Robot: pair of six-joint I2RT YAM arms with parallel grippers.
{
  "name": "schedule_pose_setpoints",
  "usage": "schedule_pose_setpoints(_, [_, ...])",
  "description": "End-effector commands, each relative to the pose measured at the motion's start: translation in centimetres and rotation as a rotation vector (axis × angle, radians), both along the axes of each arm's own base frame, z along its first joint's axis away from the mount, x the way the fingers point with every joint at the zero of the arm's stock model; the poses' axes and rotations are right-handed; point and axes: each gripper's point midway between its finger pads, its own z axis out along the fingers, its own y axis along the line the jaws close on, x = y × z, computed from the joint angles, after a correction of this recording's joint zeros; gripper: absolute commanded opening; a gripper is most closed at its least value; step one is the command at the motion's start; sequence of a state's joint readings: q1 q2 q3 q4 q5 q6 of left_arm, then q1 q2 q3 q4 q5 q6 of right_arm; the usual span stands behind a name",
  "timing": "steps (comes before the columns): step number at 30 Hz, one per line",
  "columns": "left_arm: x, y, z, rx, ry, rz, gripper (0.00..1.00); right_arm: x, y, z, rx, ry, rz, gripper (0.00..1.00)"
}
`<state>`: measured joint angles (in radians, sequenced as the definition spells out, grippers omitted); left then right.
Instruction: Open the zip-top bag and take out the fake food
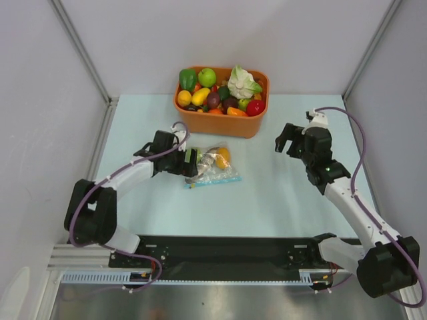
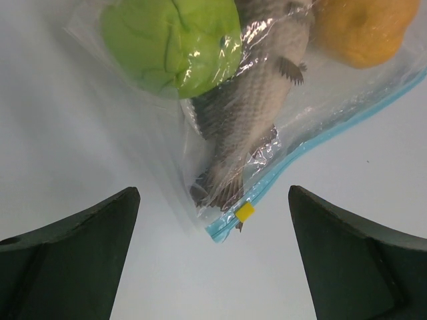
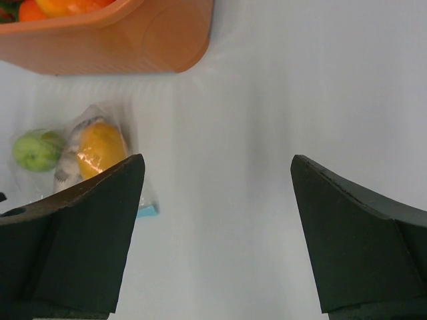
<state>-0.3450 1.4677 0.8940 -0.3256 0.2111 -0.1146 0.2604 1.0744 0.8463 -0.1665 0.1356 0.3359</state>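
Observation:
The zip-top bag (image 1: 215, 171) lies flat on the table in front of the orange tub, its light-blue zip strip (image 2: 320, 137) along the near edge with a yellow slider (image 2: 245, 212) at the left end. Inside are the fake food pieces: a lime-green fruit (image 2: 173, 43), a grey-silver fish (image 2: 247, 107) and an orange-yellow fruit (image 2: 363, 30). My left gripper (image 1: 189, 162) is open at the bag's left end, its jaws either side of the slider corner and apart from it. My right gripper (image 1: 285, 140) is open and empty, well to the right of the bag (image 3: 99, 148).
The orange tub (image 1: 250, 125) at the back centre holds several toy fruits and a white-and-green cauliflower (image 1: 241, 83); its corner also shows in the right wrist view (image 3: 133, 47). Grey walls stand on the left, right and back.

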Motion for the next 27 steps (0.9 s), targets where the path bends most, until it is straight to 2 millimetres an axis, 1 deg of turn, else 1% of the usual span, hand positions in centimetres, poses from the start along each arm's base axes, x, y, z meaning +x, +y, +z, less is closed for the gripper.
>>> schedule_pose_setpoints(1, [0.6,-1.8,0.9,-0.072,0.017,-0.022,1.00,-0.2,1.4,-0.2,0.000,-0.005,0.012,0.96])
schedule_pose_setpoints(6, [0.8,-2.4,-0.1,-0.095,0.055,-0.024,0.98,-0.5,2.5,-0.6,0.014,0.001,0.040,0.95])
schedule_pose_setpoints(8, [0.9,-2.7,-0.8,-0.101,0.080,-0.028,0.92,-0.4,2.7,-0.7,0.009,0.005,0.048,0.95])
schedule_pose_setpoints(9, [1.1,-2.9,-0.7,-0.110,0.081,-0.027,0.81,-0.4,2.8,-0.5,0.009,0.002,0.053,0.95])
schedule_pose_setpoints(10, [1.2,-3.0,-1.2,-0.108,0.094,-0.025,0.75,-0.4,2.9,-0.6,0.005,0.003,0.056,0.95])
schedule_pose_setpoints(13, [1.4,-3.1,-1.4,-0.111,0.104,-0.018,0.60,-0.4,3.1,-0.4,0.003,0.000,0.063,0.95])
schedule_pose_setpoints(15, [1.4,-3.1,-1.7,-0.108,0.111,-0.017,0.57,-0.4,3.1,-0.3,0.000,-0.001,0.065,0.95])
schedule_pose_setpoints(16, [1.5,-3.1,-1.7,-0.108,0.108,-0.016,0.52,-0.4,3.2,-0.4,0.000,0.004,0.066,0.95])
schedule_pose_setpoints(19, [1.6,-3.2,-1.9,-0.108,0.108,-0.022,0.45,-0.4,3.2,-0.5,-0.001,0.005,0.067,0.95])
schedule_pose_setpoints(21, [1.7,-3.3,-2.0,-0.106,0.110,-0.030,0.38,-0.4,3.2,-0.6,-0.001,0.007,0.069,0.95])
schedule_pose_setpoints(23, [1.7,-3.5,-2.0,-0.113,0.112,-0.041,0.23,-0.4,3.5,-0.6,0.000,0.007,0.075,0.95])
schedule_pose_setpoints(24, [1.7,-3.5,-2.2,-0.114,0.117,-0.042,0.13,-0.4,3.5,-0.7,0.000,0.009,0.074,0.95])
schedule_pose_setpoints(25, [1.7,-3.5,-2.2,-0.114,0.115,-0.044,0.00,-0.3,3.6,-0.7,-0.002,0.008,0.080,0.95])
schedule_pose_setpoints(27, [1.7,-3.8,-1.9,-0.125,0.115,-0.060,0.00,-0.3,4.1,-0.5,-0.013,0.003,0.095,0.95])
